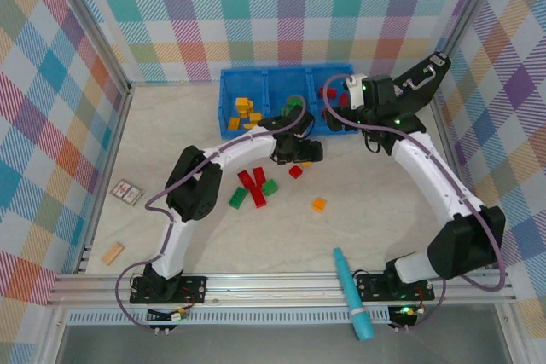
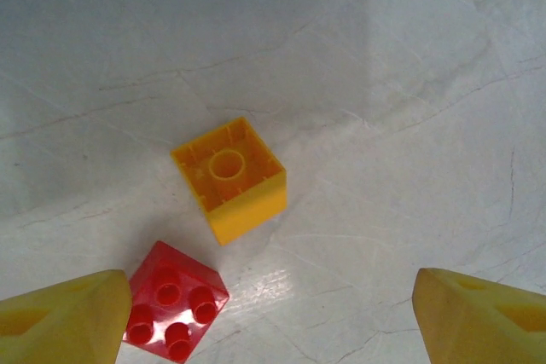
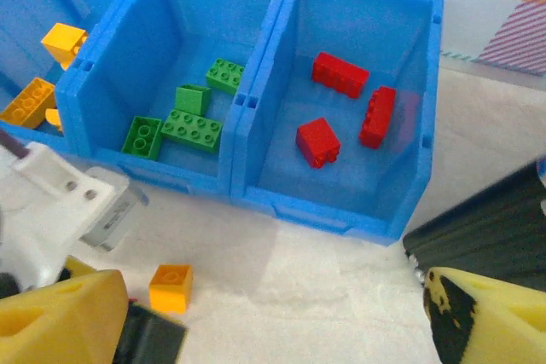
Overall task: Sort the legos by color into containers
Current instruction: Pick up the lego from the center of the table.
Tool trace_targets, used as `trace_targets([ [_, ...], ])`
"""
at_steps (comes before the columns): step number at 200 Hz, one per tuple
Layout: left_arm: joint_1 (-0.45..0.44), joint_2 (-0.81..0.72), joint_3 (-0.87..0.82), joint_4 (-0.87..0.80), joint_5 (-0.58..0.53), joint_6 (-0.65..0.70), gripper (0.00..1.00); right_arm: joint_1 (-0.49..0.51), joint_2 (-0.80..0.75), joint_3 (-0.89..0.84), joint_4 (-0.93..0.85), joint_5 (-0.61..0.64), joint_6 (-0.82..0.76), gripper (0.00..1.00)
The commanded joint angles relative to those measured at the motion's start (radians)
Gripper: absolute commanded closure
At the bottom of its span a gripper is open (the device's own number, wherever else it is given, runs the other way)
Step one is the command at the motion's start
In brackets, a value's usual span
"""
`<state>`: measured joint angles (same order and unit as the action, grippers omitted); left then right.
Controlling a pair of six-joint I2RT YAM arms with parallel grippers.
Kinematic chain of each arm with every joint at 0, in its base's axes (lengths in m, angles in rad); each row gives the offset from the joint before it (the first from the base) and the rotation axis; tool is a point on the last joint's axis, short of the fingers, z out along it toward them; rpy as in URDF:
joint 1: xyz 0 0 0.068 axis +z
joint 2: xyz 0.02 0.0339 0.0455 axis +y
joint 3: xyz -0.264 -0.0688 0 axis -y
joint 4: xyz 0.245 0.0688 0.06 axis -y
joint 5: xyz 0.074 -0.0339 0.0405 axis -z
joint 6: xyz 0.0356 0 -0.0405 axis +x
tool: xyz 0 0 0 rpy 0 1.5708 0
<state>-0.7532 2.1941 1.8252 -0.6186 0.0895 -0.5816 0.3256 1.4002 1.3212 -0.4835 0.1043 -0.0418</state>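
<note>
Top external, blue tray (image 1: 256,72) noted at far edge of table (image 1: 384,210), loose legos (image 1: 252,185) scattered mid-table, left wrist, left gripper (image 2: 273,317) spread apart, upturned yellow brick (image 2: 230,178) seen ahead, red brick (image 2: 175,300) beside one tip, right wrist, right gripper (image 3: 273,317) spread apart, green bricks (image 3: 192,130) lodged in tray's middle compartment, red bricks (image 3: 317,141) in the end one.

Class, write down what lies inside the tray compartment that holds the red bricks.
Three red bricks rest on the floor of that end compartment of the blue tray, and nothing else is seen there. The tray's near wall covers the strip of floor just behind it.
</note>
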Motion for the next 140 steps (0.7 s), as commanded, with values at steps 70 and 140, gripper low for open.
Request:
trace_targets([
  [70, -0.016, 0.121, 0.122, -0.082, -0.093, -0.103, 0.19, 0.000, -0.219, -0.218, 0.015, -0.074, 0.144, 0.12],
  [140, -0.016, 0.227, 0.238, -0.138, -0.101, -0.106, 0.33, 0.001, -0.263, -0.285, 0.013, -0.137, 0.200, 0.18],
])
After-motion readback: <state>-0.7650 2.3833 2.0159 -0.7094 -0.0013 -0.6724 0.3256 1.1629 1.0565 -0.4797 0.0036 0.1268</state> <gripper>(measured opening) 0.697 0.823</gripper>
